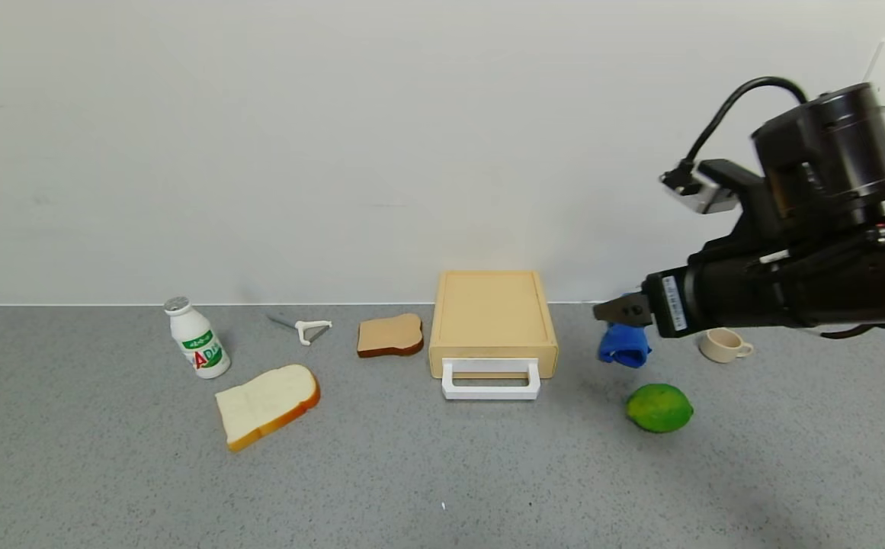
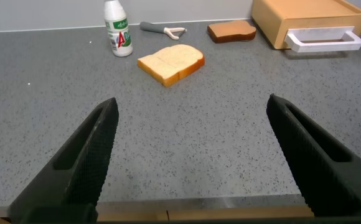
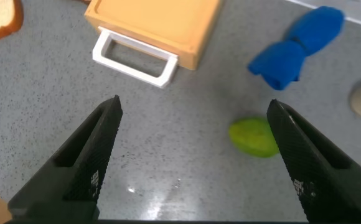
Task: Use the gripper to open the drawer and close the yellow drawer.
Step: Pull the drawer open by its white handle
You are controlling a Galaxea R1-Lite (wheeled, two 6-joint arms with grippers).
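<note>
**grey worktop, drawer shut, right arm on approach**

grey speckled worktop [image 1: 442, 473] against a plain pale wall.

head view: the yellow drawer [image 1: 492, 316] sits at the centre back of the worktop, touching the wall line, its tray fully in and its white loop handle [image 1: 491, 380] facing the robot. at its 9 o'clock lies a brown bread slice [image 1: 389, 335]; further out at 8 o'clock, a white bread slice [image 1: 267, 405], a peeler [image 1: 306, 329] and a milk bottle [image 1: 197, 338]. at its 3 o'clock are a blue cloth [image 1: 623, 345], a lime [image 1: 659, 408] and a cup [image 1: 724, 345]. the right gripper [image 1: 616, 310] hangs above the cloth, apart from the handle.

left wrist view: the left gripper [image 2: 193, 155], fingers spread wide, holds nothing and sits high over bare worktop, well apart from the drawer.

right wrist view: the right gripper, fingers likewise spread and empty, looks down on handle, lime and cloth; it touches none.

judged progress: nothing is done yet. reaching the handle, pulling the tray out and pushing it back all remain.
</note>
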